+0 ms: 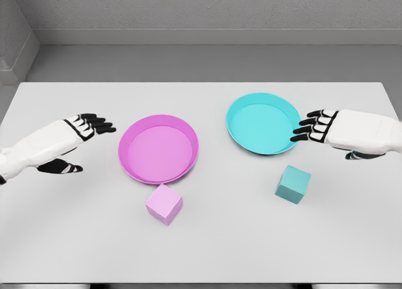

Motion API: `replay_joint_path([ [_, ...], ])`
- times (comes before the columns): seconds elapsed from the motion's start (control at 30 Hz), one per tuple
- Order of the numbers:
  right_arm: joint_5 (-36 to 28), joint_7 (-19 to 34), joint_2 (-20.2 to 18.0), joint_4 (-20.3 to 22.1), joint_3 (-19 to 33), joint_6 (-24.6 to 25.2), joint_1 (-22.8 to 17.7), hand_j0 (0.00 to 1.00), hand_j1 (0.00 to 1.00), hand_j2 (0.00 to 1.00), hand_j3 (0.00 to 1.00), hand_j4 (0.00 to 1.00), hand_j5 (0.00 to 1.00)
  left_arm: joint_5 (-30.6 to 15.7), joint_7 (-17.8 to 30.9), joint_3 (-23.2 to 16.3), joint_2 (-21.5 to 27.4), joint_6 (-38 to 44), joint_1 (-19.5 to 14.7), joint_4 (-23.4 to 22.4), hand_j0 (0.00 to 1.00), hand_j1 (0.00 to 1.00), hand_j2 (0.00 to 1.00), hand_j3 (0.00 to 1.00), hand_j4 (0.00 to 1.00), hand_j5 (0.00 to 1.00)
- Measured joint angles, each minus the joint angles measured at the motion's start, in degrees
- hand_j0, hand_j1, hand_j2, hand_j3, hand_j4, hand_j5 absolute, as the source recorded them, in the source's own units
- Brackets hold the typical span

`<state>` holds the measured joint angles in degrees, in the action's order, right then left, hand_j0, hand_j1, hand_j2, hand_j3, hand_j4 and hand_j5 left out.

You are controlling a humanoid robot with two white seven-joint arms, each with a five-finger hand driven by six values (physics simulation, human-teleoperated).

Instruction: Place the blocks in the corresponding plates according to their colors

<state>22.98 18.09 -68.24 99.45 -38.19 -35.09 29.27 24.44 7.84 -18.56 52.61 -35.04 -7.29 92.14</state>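
Pink plate (pixel 158 148) and teal plate (pixel 262 122) both bare, left hand (pixel 78 141) and right hand (pixel 326 130) spread, holding nothing.

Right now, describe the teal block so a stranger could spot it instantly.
Start at the white table and find the teal plate on its right half. Just in front of it, toward the robot, sits the teal block, the only cube matching that plate; the other is pink.
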Motion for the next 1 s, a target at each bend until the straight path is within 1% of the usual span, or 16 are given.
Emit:
replay_joint_path([
  [0.17,-0.12,-0.06,-0.07,-0.94,-1.24,0.01,-0.44,1.0,1.0,1.0,1.0,1.0,1.0,0.22,0.16,-0.7,0.9,0.0,0.0,2.02,1.0,1.0,1.0,1.0,1.0,1.0],
  [0.27,-0.08,0.0,0.21,-2.03,-4.86,0.01,-0.35,1.0,1.0,1.0,1.0,1.0,1.0,0.66,1.6,-1.23,2.0,0.0,-0.18,4.05,1.0,1.0,1.0,1.0,1.0,1.0],
  [0.37,-0.34,-0.22,0.47,-2.41,-6.93,0.0,-0.44,1.0,1.0,1.0,1.0,1.0,1.0,2.39,2.38,-2.1,2.98,0.0,-0.7,5.35,1.0,1.0,1.0,1.0,1.0,1.0],
  [0.47,-2.36,-0.61,0.67,-2.74,-7.57,0.0,-0.35,1.0,1.0,1.0,1.0,1.0,1.0,4.18,2.72,-3.6,3.21,-0.01,-0.88,5.83,1.0,1.0,1.0,1.0,1.0,1.0],
  [0.53,-3.22,-0.68,1.07,-2.78,-7.73,0.01,-0.18,1.0,1.0,1.0,1.0,1.0,1.0,5.35,2.81,-4.87,3.16,0.0,-2.02,5.97,1.0,1.0,1.0,1.0,1.0,1.0],
  [0.63,-3.52,-0.44,2.07,-2.79,-7.93,0.01,0.0,1.0,1.0,1.0,1.0,1.0,1.0,6.8,2.87,-6.68,2.89,-0.01,-2.72,6.08,1.0,1.0,1.0,1.0,1.0,1.0],
  [0.73,-2.98,-0.28,3.6,-2.86,-8.24,0.01,-0.35,1.0,1.0,1.0,1.0,1.0,1.0,7.74,2.88,-9.52,2.37,0.0,-6.68,6.15,1.0,1.0,1.0,1.0,1.0,1.0],
  [0.83,-1.57,-0.09,6.18,-3.72,-8.47,0.01,-0.35,1.0,1.0,1.0,1.0,1.0,1.0,8.71,2.9,-12.11,1.48,-0.01,-7.03,6.29,1.0,1.0,1.0,1.0,1.0,1.0],
  [1.0,-0.48,1.13,9.47,-7.14,-8.85,0.01,-0.61,0.99,0.99,0.99,0.99,0.99,0.99,9.86,2.93,-14.47,0.5,-0.01,-7.91,7.45,1.0,1.0,1.0,1.0,1.0,1.0],
])
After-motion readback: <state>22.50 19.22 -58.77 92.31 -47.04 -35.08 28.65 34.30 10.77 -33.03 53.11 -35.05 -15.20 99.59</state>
